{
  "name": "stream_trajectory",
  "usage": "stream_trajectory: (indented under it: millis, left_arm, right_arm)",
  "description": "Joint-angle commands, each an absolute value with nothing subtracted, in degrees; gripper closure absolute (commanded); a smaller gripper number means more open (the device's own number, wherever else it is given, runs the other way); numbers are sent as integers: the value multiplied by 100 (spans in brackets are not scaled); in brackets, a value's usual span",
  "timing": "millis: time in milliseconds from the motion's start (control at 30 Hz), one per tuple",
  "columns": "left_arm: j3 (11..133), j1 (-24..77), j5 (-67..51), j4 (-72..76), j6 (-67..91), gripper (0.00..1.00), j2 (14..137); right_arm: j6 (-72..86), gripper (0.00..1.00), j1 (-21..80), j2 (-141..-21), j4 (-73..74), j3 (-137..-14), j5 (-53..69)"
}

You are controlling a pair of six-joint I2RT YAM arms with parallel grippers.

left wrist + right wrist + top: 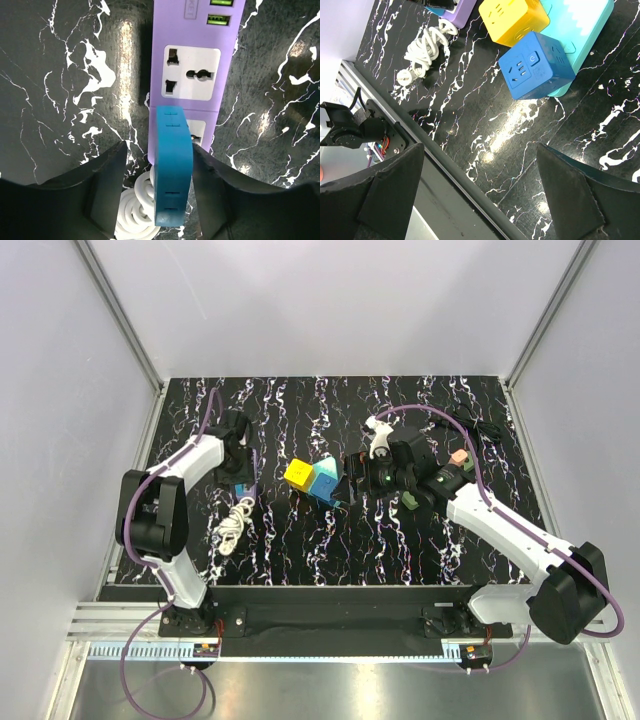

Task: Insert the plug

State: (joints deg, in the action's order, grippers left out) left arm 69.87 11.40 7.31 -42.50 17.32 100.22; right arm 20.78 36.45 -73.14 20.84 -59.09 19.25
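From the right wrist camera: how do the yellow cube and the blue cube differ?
The yellow cube is cut off by the frame's top; the blue cube shows whole, with a power symbol. The blue cube lies nearer the near edge of the table than the yellow cube. Both are socket cubes beside the teal strip.

Twin robot arms, the left arm (192, 462) and the right arm (505, 528), pair glossy white link shells with bulky black joint housings (155, 518), each rising from a squat black base (190, 620). A purple cable (208, 412) loops along each arm and trails off below its base, while a small green light (385, 480) glows at the right wrist. The fingers (97, 192) are broad, matte black wedges with rough faces.
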Motion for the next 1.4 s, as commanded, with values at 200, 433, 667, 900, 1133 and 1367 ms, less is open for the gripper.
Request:
stream_trajectory:
  millis: [200,433,667,900,1133,1367]
  left_arm:
    - [7637,1134,668,-4684,1521,38,9949]
    - [8085,1213,571,-4930,1450,20,9651]
    - [8972,1738,177,-4931,1048,1,8790]
    - [8651,2285,-1333,-3983,1124,1,7832]
    - [7630,2320,-2310,-2972,1195,1,6655]
    - [6821,2320,-2716,-2347,1310,1,5573]
  right_arm:
    - [2074,1,3604,-7225,1925,-6038,1995]
    - [2135,0,3612,-7269,2030,-6152,1837]
    - [3091,0,3612,-6900,2337,-6118,863]
    - [3270,0,3612,-6223,3224,-6328,-403]
    - [2997,0,3612,-5618,3665,-6926,-1308]
    - [3111,0,3604,-5177,3568,-6864,-1494]
